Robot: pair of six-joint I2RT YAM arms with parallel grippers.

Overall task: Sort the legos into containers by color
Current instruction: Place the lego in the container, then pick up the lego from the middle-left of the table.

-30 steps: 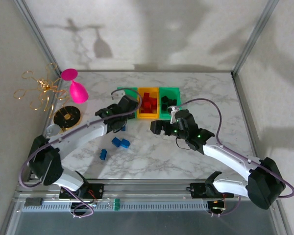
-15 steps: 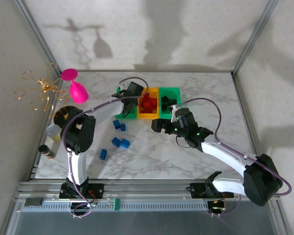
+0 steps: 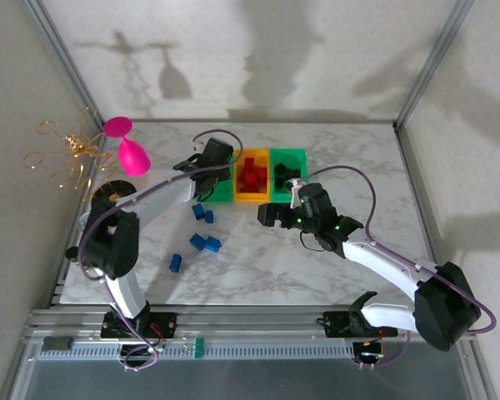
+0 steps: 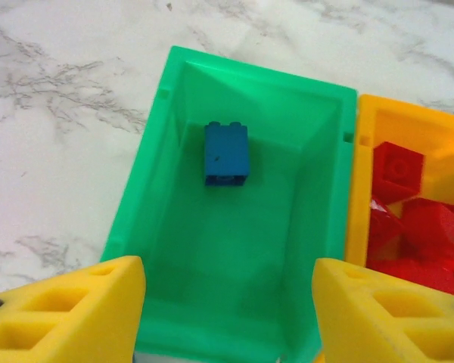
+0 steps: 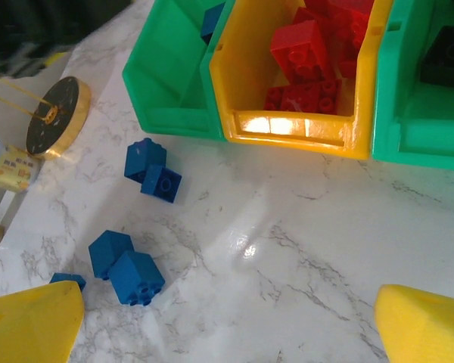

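Observation:
The containers stand in a row at the back of the table: a left green bin [image 3: 222, 192], an orange-yellow bin [image 3: 251, 197] with red legos [image 3: 252, 173], and a right green bin [image 3: 302, 156] with black legos [image 3: 287, 174]. My left gripper [image 3: 218, 172] hovers over the left green bin [image 4: 234, 302], open, with nothing between its yellow fingers [image 4: 68, 310]. One blue lego [image 4: 227, 154] lies on that bin's floor. Several blue legos [image 3: 206, 242] lie loose on the marble. My right gripper [image 3: 268, 217] hangs open in front of the bins [image 5: 228, 333], above bare table beside the blue legos [image 5: 127, 266].
A pink wine glass [image 3: 130, 152] hangs upside down at the back left next to a gold wire ornament [image 3: 70, 153]. A round gold-and-black dish [image 3: 115, 199] and a small bottle [image 5: 10, 167] sit at the left edge. Metal frame posts bound the table.
My left arm swung from the loose bricks up to the left green bin and its jaws opened; a blue lego now lies in that bin. The right arm hardly moved.

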